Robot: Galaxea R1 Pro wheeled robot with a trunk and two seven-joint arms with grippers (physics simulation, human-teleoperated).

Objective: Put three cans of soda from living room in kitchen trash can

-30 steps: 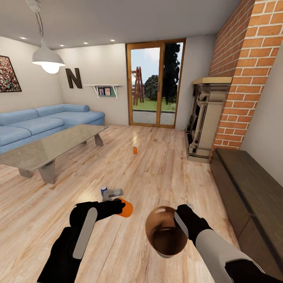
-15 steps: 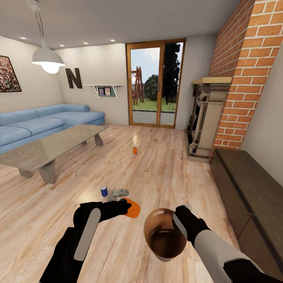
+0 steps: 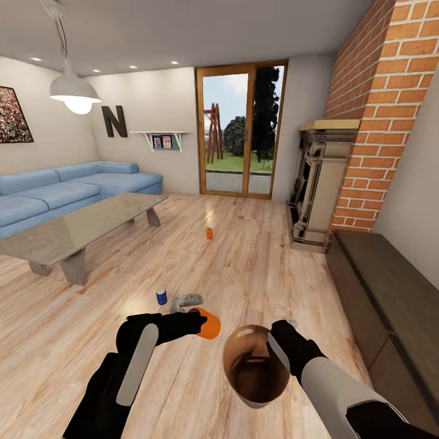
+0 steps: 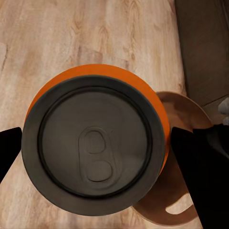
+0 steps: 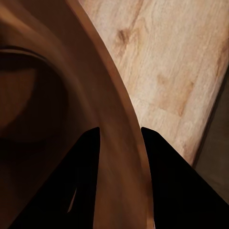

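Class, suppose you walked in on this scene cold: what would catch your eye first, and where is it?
The orange can clamped in the left gripper, held beside the trash can, whose rim the right gripper pinches. Farther off, a blue can and a small orange can stand on the plank floor.

Head looks down the room; wrists close on bucket [image 3: 255, 371]

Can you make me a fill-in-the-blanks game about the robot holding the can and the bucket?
1. The left gripper holds an ____ soda can.
2. The right gripper pinches the rim of the ____.
3. The blue can stands on the ____.
4. The sofa behind the glass table is coloured ____.

Missing words: orange; bucket; floor; blue
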